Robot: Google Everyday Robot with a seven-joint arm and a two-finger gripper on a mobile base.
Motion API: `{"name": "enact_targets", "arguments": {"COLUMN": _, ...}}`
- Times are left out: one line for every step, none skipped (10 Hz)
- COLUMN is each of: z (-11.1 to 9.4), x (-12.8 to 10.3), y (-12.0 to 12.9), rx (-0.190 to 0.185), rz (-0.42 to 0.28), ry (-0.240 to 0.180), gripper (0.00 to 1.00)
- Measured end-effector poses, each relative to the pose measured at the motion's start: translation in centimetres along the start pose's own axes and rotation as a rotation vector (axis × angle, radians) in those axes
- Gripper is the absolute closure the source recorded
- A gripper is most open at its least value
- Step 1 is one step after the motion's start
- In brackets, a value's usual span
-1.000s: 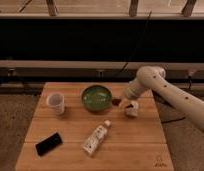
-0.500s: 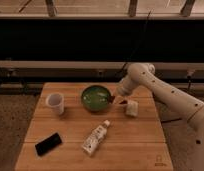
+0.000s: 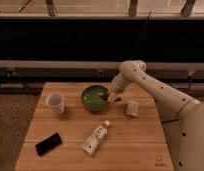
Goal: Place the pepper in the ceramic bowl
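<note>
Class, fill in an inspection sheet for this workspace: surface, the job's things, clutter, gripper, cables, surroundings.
Surface: wooden table, level, carrying all the items.
Job's things: ceramic bowl, dark green, rear middle of the table; pepper, a small dark-red bit at the bowl's right rim, by the gripper.
Clutter: white cup left of the bowl; black phone front left; white bottle lying on its side; small white block right of the bowl.
Gripper: gripper low at the bowl's right rim.
Cables: thin dark line behind the arm, possibly a cable.
Surroundings: dark wall and rail behind; speckled floor.
</note>
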State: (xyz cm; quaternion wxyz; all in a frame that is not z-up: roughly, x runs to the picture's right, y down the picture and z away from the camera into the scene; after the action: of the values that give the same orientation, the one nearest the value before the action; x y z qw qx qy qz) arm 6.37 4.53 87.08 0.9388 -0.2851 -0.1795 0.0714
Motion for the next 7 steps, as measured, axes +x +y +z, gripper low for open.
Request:
{"name": "enact_targets", "arguments": {"z": 0.6, "x": -1.1, "y": -0.5, "rx": -0.002, "rz": -0.014, "ry": 0.003, "gripper": 1.0}}
{"name": "enact_targets", "arguments": {"z": 1.0, "x": -1.9, "y": -0.7, "rx": -0.003, "rz": -0.02, "ry": 0.002, "gripper": 1.0}}
{"name": "enact_targets", "arguments": {"z": 1.1, "x": -2.0, "y": -0.9, "rx": -0.004, "rz": -0.022, "ry": 0.005, "gripper": 1.0}}
{"name": "enact_targets", "arguments": {"z": 1.2, "x": -1.9, "y": -1.1, "rx": -0.003, "rz": -0.025, "ry": 0.007, "gripper": 1.0}}
{"name": "enact_targets", "arguments": {"z": 1.3, "x": -2.0, "y": -1.3, "rx": -0.002, "rz": -0.031, "ry": 0.01, "gripper": 1.0}}
{"name": "enact_targets", "arguments": {"z": 1.6, "x": -2.4, "y": -1.4, "rx": -0.004, "rz": -0.037, "ry": 0.009, "gripper": 1.0}}
{"name": "enact_targets", "arguments": {"z": 1.9, "x": -3.0, "y": -1.4, "rx": -0.005, "rz": -0.041, "ry": 0.009, "gripper": 1.0}}
